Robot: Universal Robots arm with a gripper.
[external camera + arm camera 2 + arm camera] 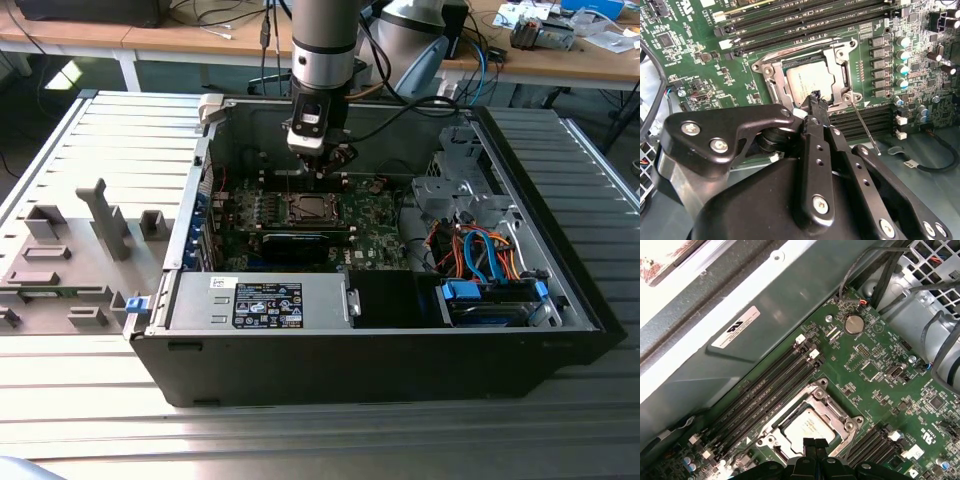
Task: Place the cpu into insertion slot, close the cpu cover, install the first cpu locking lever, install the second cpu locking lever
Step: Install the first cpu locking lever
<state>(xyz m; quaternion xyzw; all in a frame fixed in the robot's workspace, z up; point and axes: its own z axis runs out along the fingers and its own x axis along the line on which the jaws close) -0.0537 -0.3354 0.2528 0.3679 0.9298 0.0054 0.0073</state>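
As our black metal hand (815,100) hangs closed on nothing we can see, the silvery-grey square cpu (809,80) lies seated under the windowed grey metal cpu cover (840,52), at six o'clock from the hand in the exterior view; a thin steel lever rod (865,125) slants just beside the hand's tip.

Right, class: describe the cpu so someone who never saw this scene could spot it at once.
Inside the open computer case lies a green motherboard. Between its banks of long black memory slots sits the cpu cover, a metal frame; the cpu is the flat silvery square in its window.
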